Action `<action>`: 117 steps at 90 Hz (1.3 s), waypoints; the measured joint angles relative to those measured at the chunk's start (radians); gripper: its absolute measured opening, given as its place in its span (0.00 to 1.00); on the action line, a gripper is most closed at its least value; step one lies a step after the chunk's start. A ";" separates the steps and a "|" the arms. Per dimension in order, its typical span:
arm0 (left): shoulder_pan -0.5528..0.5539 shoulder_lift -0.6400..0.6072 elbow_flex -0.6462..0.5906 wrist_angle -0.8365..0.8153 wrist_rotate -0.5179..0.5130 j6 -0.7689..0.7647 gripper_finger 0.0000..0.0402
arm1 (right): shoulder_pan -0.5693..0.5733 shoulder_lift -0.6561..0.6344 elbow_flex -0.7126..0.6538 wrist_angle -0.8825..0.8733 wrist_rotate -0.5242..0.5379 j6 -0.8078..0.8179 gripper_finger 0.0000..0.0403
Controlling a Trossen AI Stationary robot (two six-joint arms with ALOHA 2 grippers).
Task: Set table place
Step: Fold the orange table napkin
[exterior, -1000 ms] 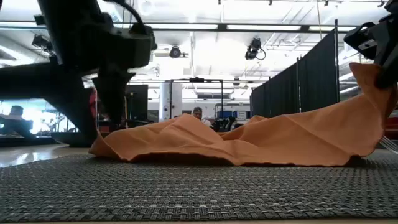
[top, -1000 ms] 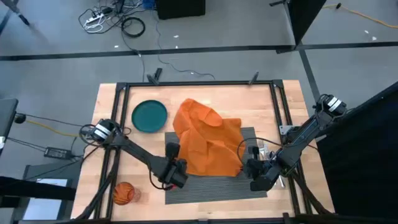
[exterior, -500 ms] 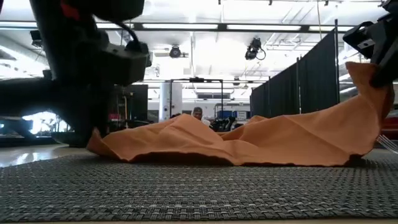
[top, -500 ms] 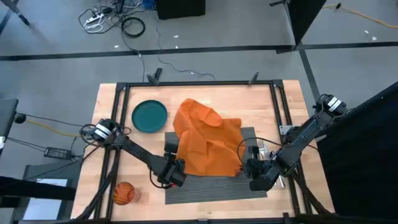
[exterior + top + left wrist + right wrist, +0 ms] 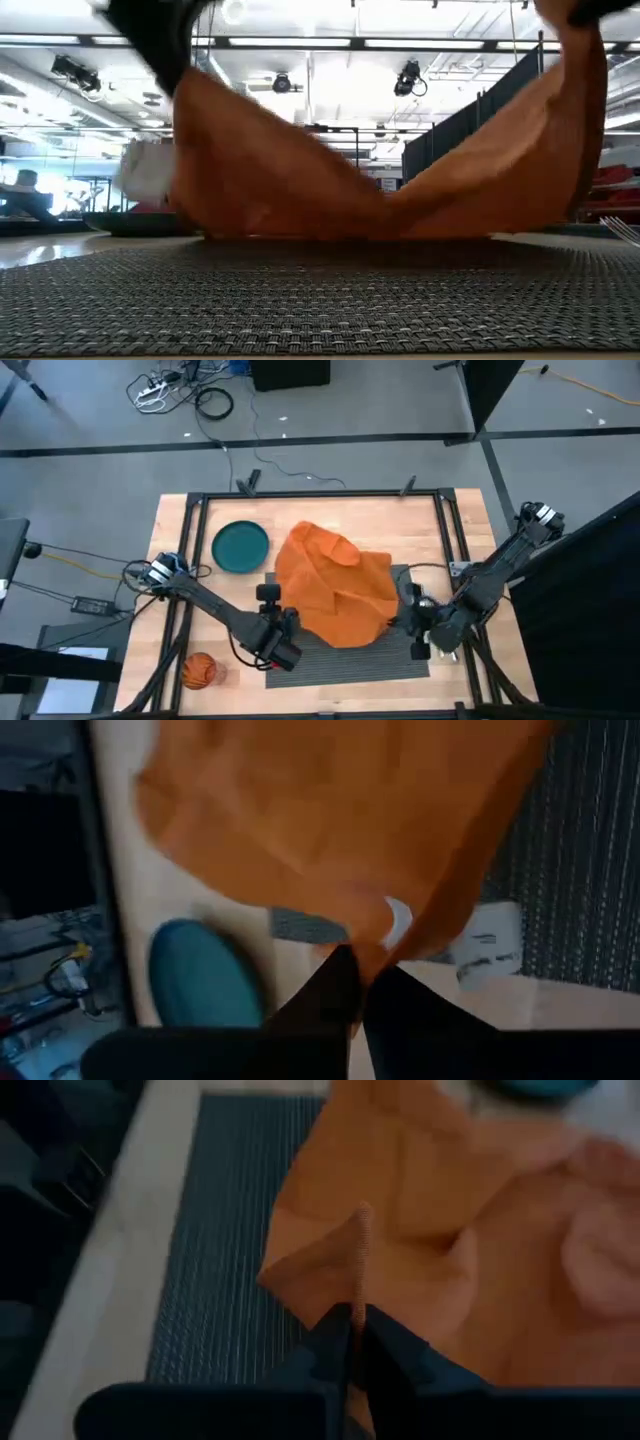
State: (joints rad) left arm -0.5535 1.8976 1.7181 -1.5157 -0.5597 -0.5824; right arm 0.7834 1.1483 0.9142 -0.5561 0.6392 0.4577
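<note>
Counting what lies on the table (image 5: 180, 560): one orange napkin (image 5: 335, 595), one dark grey ribbed placemat (image 5: 340, 660), one round teal plate (image 5: 240, 546), one orange ball (image 5: 198, 671), and silver cutlery (image 5: 418, 598) just past the placemat's right edge, its pieces too small to count. Napkin: spread over the placemat's far half and onto the bare wood beyond, both near corners lifted off the mat so that the cloth sags between them in the low view. Left gripper (image 5: 280, 643): one, at the napkin's near left corner, fingers (image 5: 335, 985) pinched together on the cloth. Right gripper (image 5: 412, 622): one, at the near right corner, likewise clamped on a fold of napkin. Plate: far left of the napkin, just beside it. Ball: near left corner of the table, well apart from the placemat.
</note>
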 joint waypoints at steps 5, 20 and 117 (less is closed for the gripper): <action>-0.004 -0.021 0.031 -0.032 -0.013 -0.022 0.00 | 0.000 -0.042 0.015 -0.001 0.031 -0.038 0.00; -0.003 -0.133 0.052 -0.040 -0.023 -0.031 0.00 | -0.026 -0.169 0.067 0.001 0.133 -0.143 0.00; 0.238 -0.492 0.052 0.030 -0.442 0.107 0.00 | -0.458 -0.392 0.117 0.309 0.297 -0.705 0.00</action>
State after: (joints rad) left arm -0.3153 1.4059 1.7699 -1.4860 -1.0019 -0.4751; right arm 0.3251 0.7567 1.0313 -0.2469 0.9366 -0.2471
